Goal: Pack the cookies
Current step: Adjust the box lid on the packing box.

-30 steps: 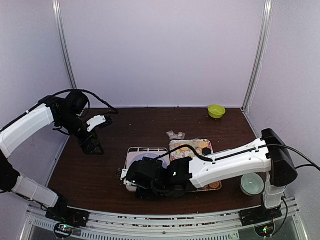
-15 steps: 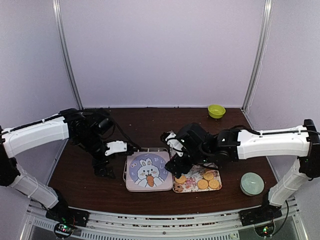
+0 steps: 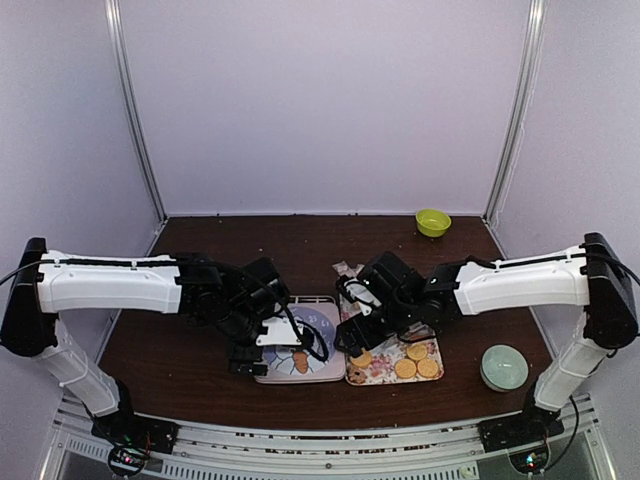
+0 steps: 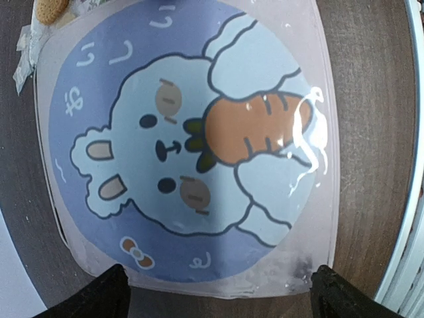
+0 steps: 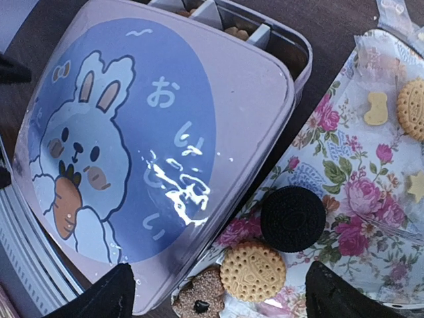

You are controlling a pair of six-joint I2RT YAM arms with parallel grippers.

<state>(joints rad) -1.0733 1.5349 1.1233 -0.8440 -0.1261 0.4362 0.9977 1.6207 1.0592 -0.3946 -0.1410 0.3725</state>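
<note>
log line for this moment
left gripper open over bunny lid | right gripper open at lid-tray edge | cookies on floral tray | lid askew on box

Dark wooden table (image 3: 200, 330): a square lavender box with a rabbit-printed lid (image 4: 185, 146) lies front centre. The lid sits askew, leaving compartments (image 5: 235, 30) along one edge uncovered. A rectangular floral tray (image 3: 383, 371) lies just beside the box, on its right. The cookies (image 3: 417, 352), small round flat biscuits, lie on the tray, mostly in its near half. Crumpled clear wrappers (image 3: 350, 270) lie behind the tray. A small green bowl (image 3: 432, 222) stands at the far right corner, and a pale round bowl (image 3: 503, 367) at the near right.
</note>
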